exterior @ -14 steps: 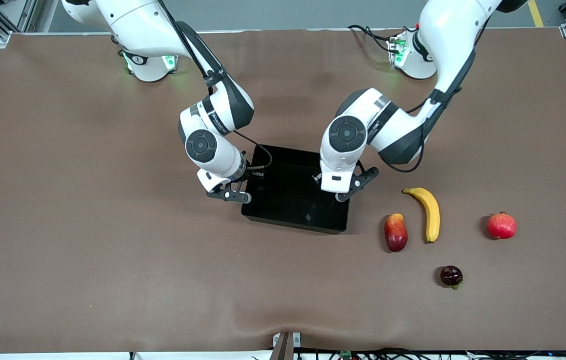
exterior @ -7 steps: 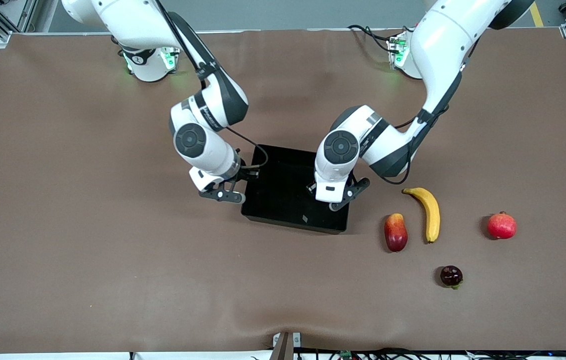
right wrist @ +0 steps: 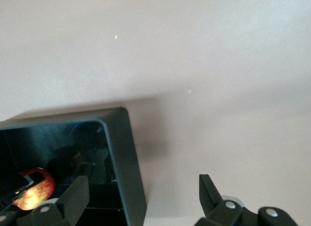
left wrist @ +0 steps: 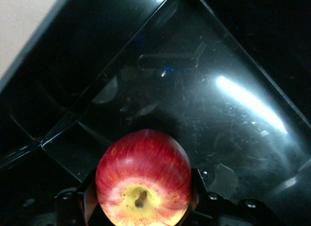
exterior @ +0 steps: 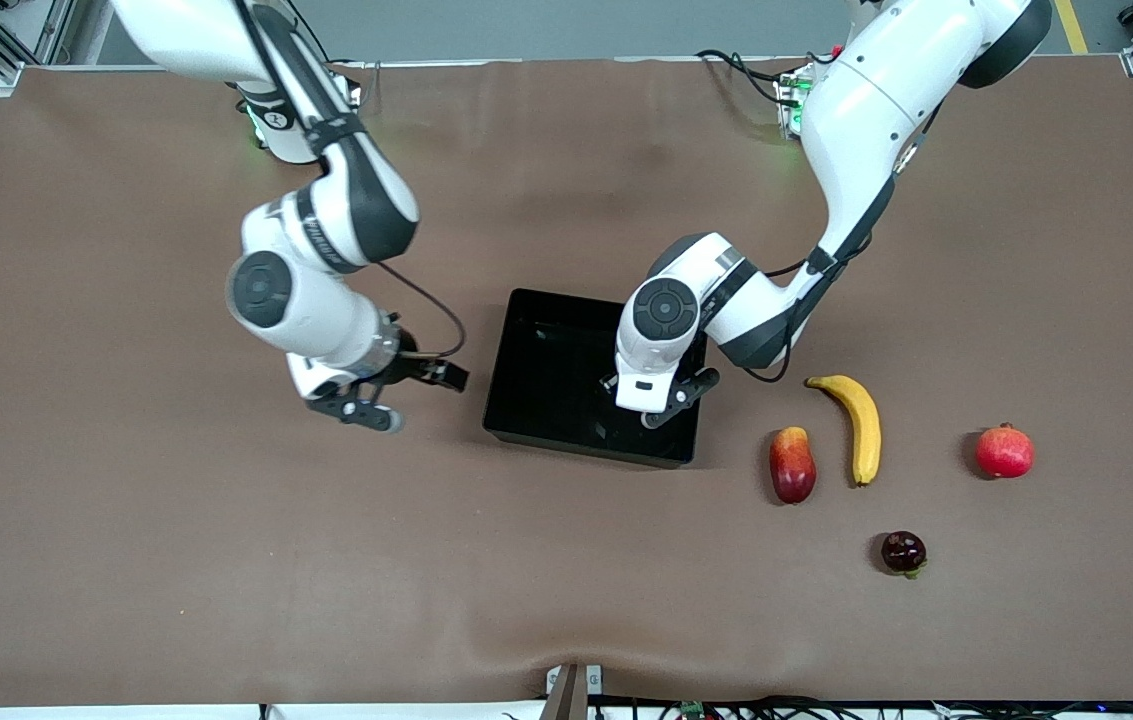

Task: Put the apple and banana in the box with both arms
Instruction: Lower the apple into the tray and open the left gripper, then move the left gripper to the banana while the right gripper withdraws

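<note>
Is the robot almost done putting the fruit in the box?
Not yet; nothing lies in the box so far. The left gripper holds the apple over the box, unreleased. The banana lies on the table, untouched. The right gripper is open and empty over the table beside the box.

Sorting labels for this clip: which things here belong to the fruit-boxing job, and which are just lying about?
Job: small red-yellow round apple held in left hand over glossy black plastic box; long curved yellow banana; open right hand.

Lying about: elongated red-yellow fruit; round red crowned fruit; small dark round fruit.
</note>
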You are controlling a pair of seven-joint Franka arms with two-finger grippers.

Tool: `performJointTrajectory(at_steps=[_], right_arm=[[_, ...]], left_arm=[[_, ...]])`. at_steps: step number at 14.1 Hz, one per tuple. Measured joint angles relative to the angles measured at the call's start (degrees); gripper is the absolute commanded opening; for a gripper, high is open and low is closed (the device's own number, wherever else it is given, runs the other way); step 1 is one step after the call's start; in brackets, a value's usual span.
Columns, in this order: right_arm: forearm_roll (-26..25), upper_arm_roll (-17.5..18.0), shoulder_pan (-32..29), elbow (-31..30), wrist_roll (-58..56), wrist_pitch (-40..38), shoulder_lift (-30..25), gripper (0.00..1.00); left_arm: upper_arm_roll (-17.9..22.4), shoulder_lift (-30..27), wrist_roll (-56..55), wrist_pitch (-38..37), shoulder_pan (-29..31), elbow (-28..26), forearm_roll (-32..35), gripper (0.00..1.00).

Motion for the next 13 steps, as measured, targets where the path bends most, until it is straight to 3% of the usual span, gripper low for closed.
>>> performJointTrajectory(at_steps=[4,8,13], right_arm=[[-0.02,-0.13,-4.54,0.0,-6.29,-4.13,-2.42,1.0],[-0.05,-0.34,-13.18,0.08,-16.18,-12.19,-6.41,1.0],[-2.65,-0.54,-24.24,0.22,-27.86,-23.43,-14.11,1.0]], left_arm=[[0.09,-0.64,0.0,0.04,0.37,1.83,1.42,1.0],[0.06,-7.34,1.53,-5.59,2.95,3.5,1.57,1.0],[-0.03,-16.92,18.06,-14.59,10.24,3.57,0.09,1.0]])
